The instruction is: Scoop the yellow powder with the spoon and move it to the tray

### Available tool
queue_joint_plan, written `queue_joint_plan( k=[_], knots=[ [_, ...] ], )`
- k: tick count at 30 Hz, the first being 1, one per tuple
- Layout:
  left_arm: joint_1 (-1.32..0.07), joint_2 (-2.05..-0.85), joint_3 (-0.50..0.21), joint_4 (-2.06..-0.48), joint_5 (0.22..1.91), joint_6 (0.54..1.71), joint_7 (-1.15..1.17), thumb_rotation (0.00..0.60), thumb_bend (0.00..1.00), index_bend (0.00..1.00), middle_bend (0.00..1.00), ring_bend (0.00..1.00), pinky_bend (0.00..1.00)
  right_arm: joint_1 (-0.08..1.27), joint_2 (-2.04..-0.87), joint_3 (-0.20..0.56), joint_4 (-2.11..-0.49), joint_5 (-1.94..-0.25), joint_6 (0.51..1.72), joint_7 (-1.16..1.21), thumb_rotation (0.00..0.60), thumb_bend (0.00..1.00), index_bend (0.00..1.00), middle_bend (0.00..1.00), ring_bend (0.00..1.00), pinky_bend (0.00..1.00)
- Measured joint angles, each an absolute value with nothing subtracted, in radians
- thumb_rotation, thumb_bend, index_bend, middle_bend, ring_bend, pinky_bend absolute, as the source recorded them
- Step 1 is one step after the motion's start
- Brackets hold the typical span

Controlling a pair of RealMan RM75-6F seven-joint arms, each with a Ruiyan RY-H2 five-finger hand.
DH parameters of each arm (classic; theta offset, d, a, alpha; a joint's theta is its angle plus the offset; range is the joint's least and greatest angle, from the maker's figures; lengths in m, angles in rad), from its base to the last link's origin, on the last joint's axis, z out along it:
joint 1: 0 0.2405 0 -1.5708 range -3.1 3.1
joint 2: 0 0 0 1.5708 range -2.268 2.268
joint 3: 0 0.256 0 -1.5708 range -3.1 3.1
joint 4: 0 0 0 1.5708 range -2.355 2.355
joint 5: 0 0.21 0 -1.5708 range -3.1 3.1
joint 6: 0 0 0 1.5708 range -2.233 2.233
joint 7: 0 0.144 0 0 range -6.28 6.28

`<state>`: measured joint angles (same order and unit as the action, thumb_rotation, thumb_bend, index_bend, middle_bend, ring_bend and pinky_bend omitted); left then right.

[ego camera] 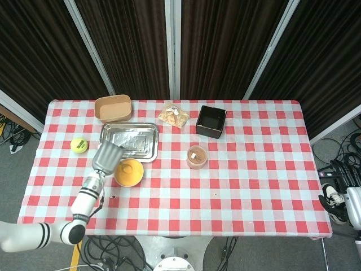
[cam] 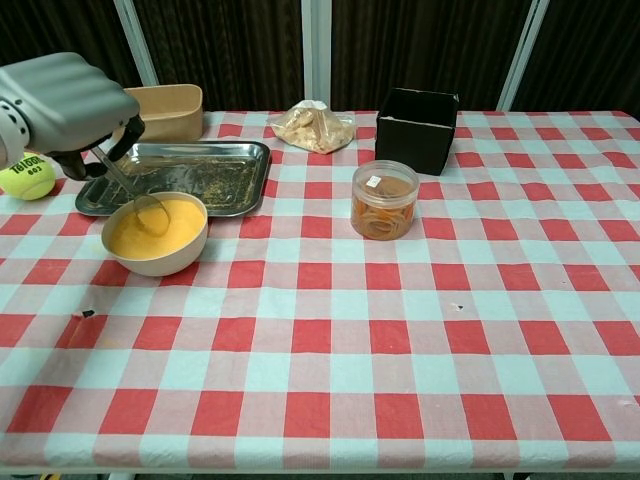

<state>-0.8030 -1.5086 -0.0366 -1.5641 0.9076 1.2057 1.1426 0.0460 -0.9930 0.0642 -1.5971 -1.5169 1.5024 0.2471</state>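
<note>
Checked table [ego camera: 259, 169]: one tray [ego camera: 128, 141], one bowl [cam: 155, 234]; left robot hand [cam: 72, 108] holding one spoon [cam: 135, 196]

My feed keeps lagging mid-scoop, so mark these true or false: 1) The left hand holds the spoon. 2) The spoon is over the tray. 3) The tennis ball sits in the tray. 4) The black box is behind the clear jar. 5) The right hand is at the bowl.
1) True: the left hand grips the spoon.
2) False: its tip is at the bowl of yellow powder, not over the tray.
3) False: the tennis ball lies on the table, left of the tray.
4) True: the black box stands behind the jar.
5) False: no right hand is visible.
</note>
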Motion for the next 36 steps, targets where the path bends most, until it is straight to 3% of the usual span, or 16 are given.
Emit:
queue_joint_plan(
  k=[7, 15, 26, 36],
  knots=[
    [-0.786, -1.617, 0.024, -1.465, 0.995, 1.294, 1.262, 0.6, 0.44, 0.66, 0.93, 0.94, 1.0, 0.046, -0.995, 0.063, -1.596, -1.517, 1.499, 0.247, 0.6, 0.24, 0.0, 0.07, 0.0, 0.0],
    [-0.775, -1.625, 0.01, -1.477, 0.976, 1.234, 1.208, 0.6, 0.44, 0.66, 0.93, 0.94, 1.0, 0.046, -0.996, 0.063, -1.594, -1.514, 1.498, 0.249, 0.6, 0.24, 0.0, 0.07, 0.0, 0.0],
    [-0.776, -1.466, -0.107, -1.606, 0.773, 1.049, 0.952, 0.6, 0.44, 0.66, 0.93, 0.94, 1.0, 0.047, -0.997, 0.063, -1.594, -1.517, 1.498, 0.249, 0.6, 0.24, 0.0, 0.07, 0.0, 0.0],
    [-0.781, -1.371, -0.137, -1.66, 0.708, 0.984, 0.822, 0.6, 0.44, 0.66, 0.93, 0.94, 1.0, 0.045, -0.996, 0.063, -1.596, -1.519, 1.502, 0.247, 0.6, 0.24, 0.0, 0.07, 0.0, 0.0]
  ],
)
